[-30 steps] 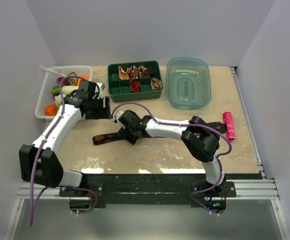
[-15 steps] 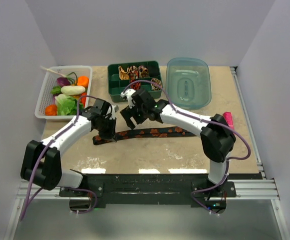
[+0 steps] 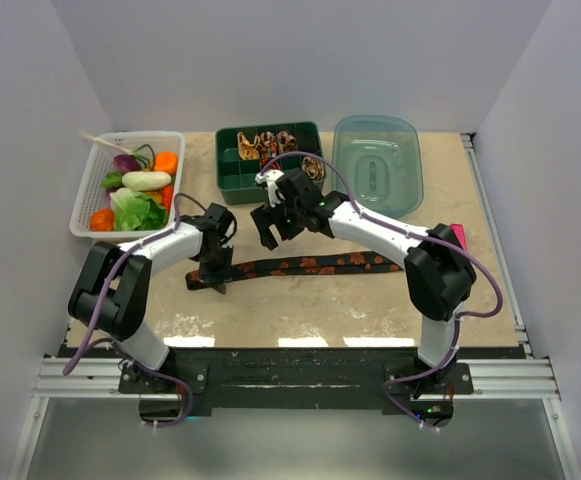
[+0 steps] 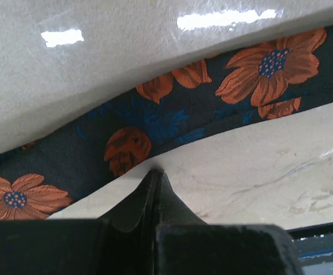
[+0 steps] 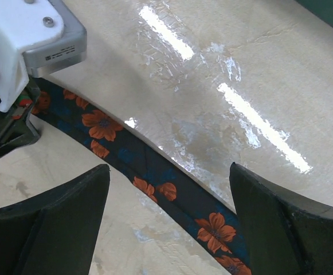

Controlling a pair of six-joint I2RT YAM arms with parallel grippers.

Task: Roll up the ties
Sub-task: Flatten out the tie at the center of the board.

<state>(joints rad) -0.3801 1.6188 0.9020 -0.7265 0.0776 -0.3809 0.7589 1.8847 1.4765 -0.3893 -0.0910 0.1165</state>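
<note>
Left tool (image 4: pixel 156 175) pressed together at the edge of the tie (image 4: pixel 172 120); right tool (image 5: pixel 166 175) spread above it.

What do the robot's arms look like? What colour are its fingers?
The left arm and right arm are white tubes with chunky black joints. A purple cable loops along each one. The left gripper is black and tapers to a thin point. The right gripper has broad, rounded black fingers.

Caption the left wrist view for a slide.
Shut left pincer meets the edge of the black, orange-flowered tie on the beige tabletop.
</note>
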